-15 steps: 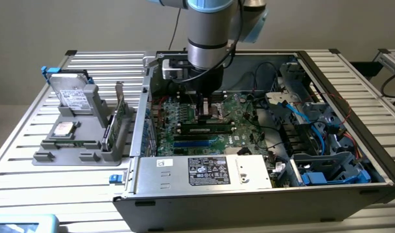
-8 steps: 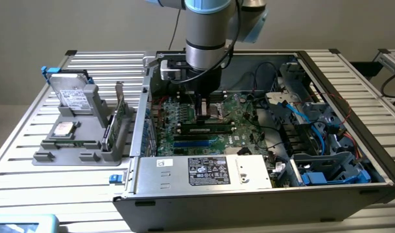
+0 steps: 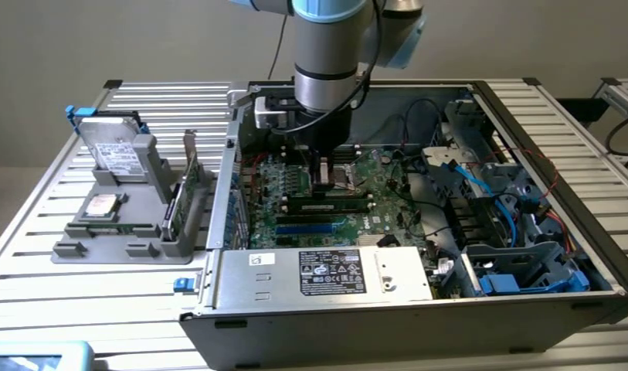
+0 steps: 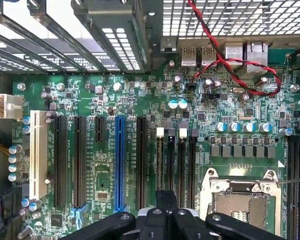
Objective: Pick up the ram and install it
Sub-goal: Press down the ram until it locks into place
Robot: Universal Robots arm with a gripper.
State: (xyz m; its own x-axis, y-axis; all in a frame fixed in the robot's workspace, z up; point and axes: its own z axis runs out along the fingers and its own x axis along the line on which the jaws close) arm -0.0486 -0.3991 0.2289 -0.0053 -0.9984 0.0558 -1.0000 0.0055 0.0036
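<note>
Slatted metal bench (image 3: 45,255) carries an open PC case (image 3: 396,317), laid on its side so the motherboard (image 4: 115,100) faces up for top-down access. Gripper (image 4: 166,216) hangs over the board w/ claw pinched shut, holding nothing. Ram (image 3: 327,206) sits flat in a slot nr the blue slots, looks already seated.

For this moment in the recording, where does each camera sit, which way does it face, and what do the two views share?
Exterior view: off the arm, raised, looking down into the open grey computer case; the arm's grey-and-blue wrist reaches in.
Wrist view: on the wrist, facing the board closely; the shut black gripper shows at the edge.
Shared: the green motherboard with its blue slot.
</note>
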